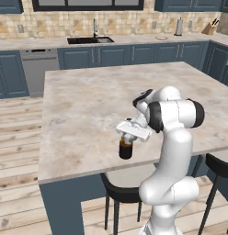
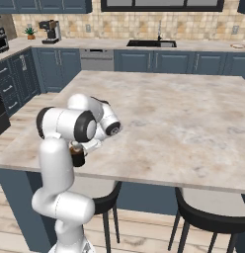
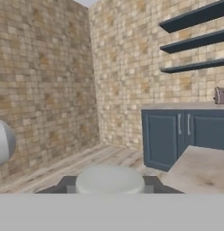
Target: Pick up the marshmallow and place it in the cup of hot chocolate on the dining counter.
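Hand view: marshmallow (image 3: pixel 110 179) pinched between the fingers (image 3: pixel 64 184), cup of hot chocolate (image 1: pixel 126 149) out of view.

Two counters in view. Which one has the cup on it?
The dining counter, the marbled island, holds the cup of hot chocolate near its front edge, under the gripper. The wall counter carries the sink.

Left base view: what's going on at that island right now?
A white Franka arm is working at the near edge of the dining counter. Its hand sits directly over the cup of hot chocolate. In the hand view, a whitish-grey rounded object lies between the fingers, likely the marshmallow. Whether it has been let go isn't clear.
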### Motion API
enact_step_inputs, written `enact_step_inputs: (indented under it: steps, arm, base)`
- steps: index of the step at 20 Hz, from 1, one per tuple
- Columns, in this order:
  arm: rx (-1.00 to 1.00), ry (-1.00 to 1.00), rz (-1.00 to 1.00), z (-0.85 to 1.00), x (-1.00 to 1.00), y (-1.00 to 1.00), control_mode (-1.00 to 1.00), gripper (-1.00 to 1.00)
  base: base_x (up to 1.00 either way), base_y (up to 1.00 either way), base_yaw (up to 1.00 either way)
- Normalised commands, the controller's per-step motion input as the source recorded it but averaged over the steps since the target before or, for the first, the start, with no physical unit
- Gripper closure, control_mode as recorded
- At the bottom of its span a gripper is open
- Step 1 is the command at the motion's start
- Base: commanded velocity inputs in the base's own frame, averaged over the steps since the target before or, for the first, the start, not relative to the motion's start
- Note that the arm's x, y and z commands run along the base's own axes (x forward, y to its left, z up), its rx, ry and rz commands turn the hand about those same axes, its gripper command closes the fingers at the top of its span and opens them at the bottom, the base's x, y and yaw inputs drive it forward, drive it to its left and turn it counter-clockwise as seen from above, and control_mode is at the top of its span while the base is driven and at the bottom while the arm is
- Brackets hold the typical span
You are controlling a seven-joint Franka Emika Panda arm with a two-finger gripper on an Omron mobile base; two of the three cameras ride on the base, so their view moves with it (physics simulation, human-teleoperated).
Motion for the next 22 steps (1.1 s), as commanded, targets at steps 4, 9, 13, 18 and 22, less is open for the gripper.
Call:
enact_step_inputs:
  steps: [4,9,13,18,22]
  arm:
    - [0.00,0.00,0.06,0.00,-0.03,0.00,-1.00,1.00]
    - [0.00,0.00,0.06,-0.13,0.01,0.00,-1.00,1.00]
    - [0.00,0.00,0.06,-0.27,0.33,0.00,-1.00,-1.00]
    - [0.00,0.00,0.06,-0.06,0.15,0.00,-1.00,-1.00]
    - [0.00,0.00,0.05,0.00,-0.01,0.00,-1.00,-1.00]
  base:
    - [0.00,0.00,0.00]
    - [0.00,0.00,0.00]
    - [0.00,0.00,0.00]
    - [0.00,0.00,0.00]
    - [0.00,0.00,0.00]
